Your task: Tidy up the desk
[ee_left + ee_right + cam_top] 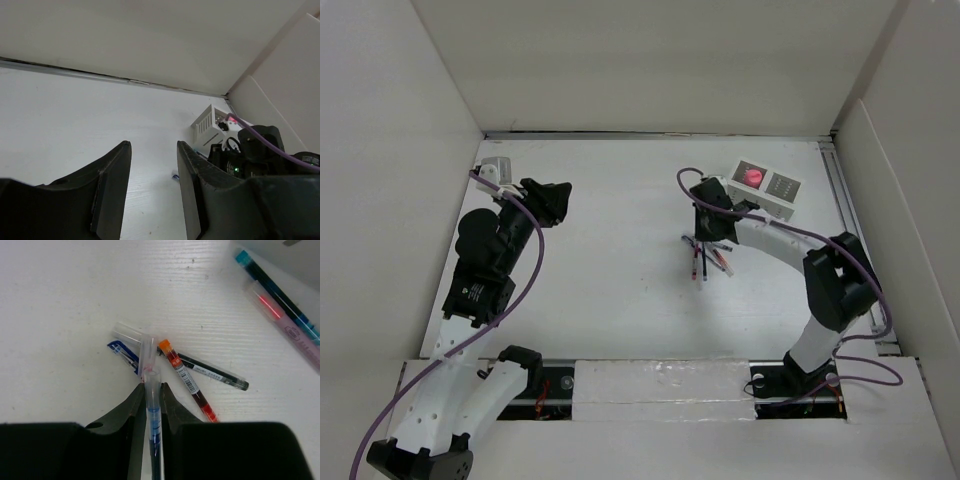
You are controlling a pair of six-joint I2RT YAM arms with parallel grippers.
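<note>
Table: the white table (620,250) fills the middle of the overhead view. White walls stand on its left, far and right sides, and a metal rail (844,215) runs along its right edge.

Left arm: the left arm (495,250) reaches over the far left part of the table, with its wrist turned toward the right.

Left jaws: the two fingers (112,190) stand a little apart, and bare table shows in the gap. They hold nothing and touch nothing.

Right arm: the right arm (820,290) bends from the near right in toward the middle, with its wrist above a small pile of pens (705,260).

Right jaws: drawn nearly together on a blue-ink pen (148,360). The fingers (135,405) press its clear barrel from both sides, and its capped end sticks out past the fingertips. Whether the pen is off the table cannot be told.

Pile under the jaws: a clear pen with a blue clip (122,351) lies just beside the held pen's cap and partly under it. A red pen with an orange cap (186,380) crosses a black pen (215,375) just to the right.

Other pens: a teal pen (272,287) and a pink pen (285,322) lie side by side, apart from the pile.

Organizer box: the white slotted organizer box (767,188) sits at the far right of the table, just beyond the right wrist, with something pink (752,177) in one compartment.
</note>
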